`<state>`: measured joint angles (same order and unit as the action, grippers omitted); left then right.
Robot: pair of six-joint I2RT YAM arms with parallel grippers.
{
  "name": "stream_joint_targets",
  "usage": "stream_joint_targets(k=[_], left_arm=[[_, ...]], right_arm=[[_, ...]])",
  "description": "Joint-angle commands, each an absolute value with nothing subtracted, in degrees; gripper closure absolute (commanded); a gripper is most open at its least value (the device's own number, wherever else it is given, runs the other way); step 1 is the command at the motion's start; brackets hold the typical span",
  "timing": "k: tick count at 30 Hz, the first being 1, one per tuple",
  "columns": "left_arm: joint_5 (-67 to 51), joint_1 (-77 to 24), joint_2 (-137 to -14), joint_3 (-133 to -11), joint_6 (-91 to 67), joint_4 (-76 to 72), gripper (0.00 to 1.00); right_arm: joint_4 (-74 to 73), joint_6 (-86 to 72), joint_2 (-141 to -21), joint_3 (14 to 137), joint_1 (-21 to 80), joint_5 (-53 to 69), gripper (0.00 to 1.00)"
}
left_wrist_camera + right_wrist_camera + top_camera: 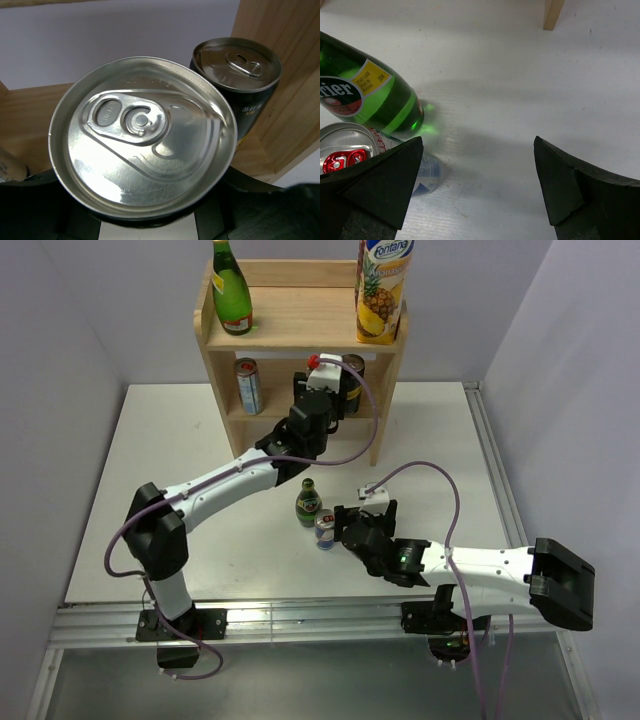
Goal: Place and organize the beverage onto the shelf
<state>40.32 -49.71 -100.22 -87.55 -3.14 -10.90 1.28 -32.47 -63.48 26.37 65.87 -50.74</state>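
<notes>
The shelf (pixel 300 320) stands at the middle of the bench's (pixel 150 460) far edge. Its top board carries a tall green bottle (pixel 231 290) on the left and a juice carton (pixel 382 290) on the right. On the lower tier a striped can (pixel 249 386) sits at the left and a dark can (pixel 237 75) at the right, close to the side panel. The left gripper (pixel 330 390) reaches into that lower tier, pinching a silver-topped can (pixel 142 135) just beside the dark can; whether its base is down on the board cannot be told. Near the middle of the bench, a small green bottle (pixel 308 502) and a red-tabbed can (pixel 325 530) wait close together. The right gripper (pixel 476 150) hovers low beside them with its fingers spread and nothing between them, one finger (pixel 380 185) right next to the red-tabbed can. The likely trouble is crowding. If the left gripper lets go before the can is seated, or pulls back skewed, it could tip the can or shove the dark can against the panel. On the bench, a sideways approach to the red-tabbed can could nudge the bottle over, since the two stand so close.
</notes>
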Motion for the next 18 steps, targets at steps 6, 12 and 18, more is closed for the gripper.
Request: stream_joint_targets(k=[6, 12, 18], left_arm=[[40.6, -48.1, -103.4, -95.6, -1.4, -19.6, 1.00], [40.5, -46.6, -104.0, -94.6, -2.6, -20.8, 1.00], [39.6, -44.8, -104.9, -93.5, -4.0, -21.0, 1.00]], right_arm=[[2.1, -32.8, -62.0, 28.1, 66.4, -52.2, 0.01], [2.3, -32.6, -62.6, 28.4, 66.4, -51.9, 0.01], [2.4, -32.5, -63.0, 28.6, 66.4, -52.0, 0.01]])
